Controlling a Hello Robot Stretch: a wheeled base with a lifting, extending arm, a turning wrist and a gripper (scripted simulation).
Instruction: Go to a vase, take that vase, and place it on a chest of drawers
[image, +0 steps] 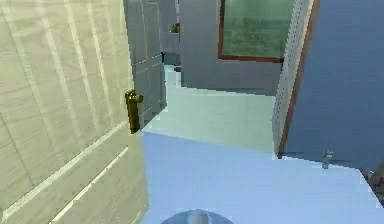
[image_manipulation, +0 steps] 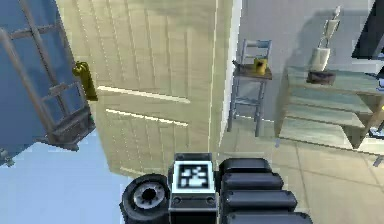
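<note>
Where the arm (image_manipulation: 252, 188) shows, at the bottom centre of the arm side view, it sits low as stacked dark segments, with a white marker square (image_manipulation: 195, 177) and the dark gripper (image_manipulation: 150, 198) to their left. The fingers cannot be made out; their state and any load cannot be told. A pale vase (image_manipulation: 322, 56) stands on the open shelf unit at upper right, near a chair (image_manipulation: 243, 76).

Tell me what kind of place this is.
Probably the inside of a house, at a doorway between rooms: a cream panelled door with brass handle, a brown-framed greenish wall picture, and a grey wooden chair.
</note>
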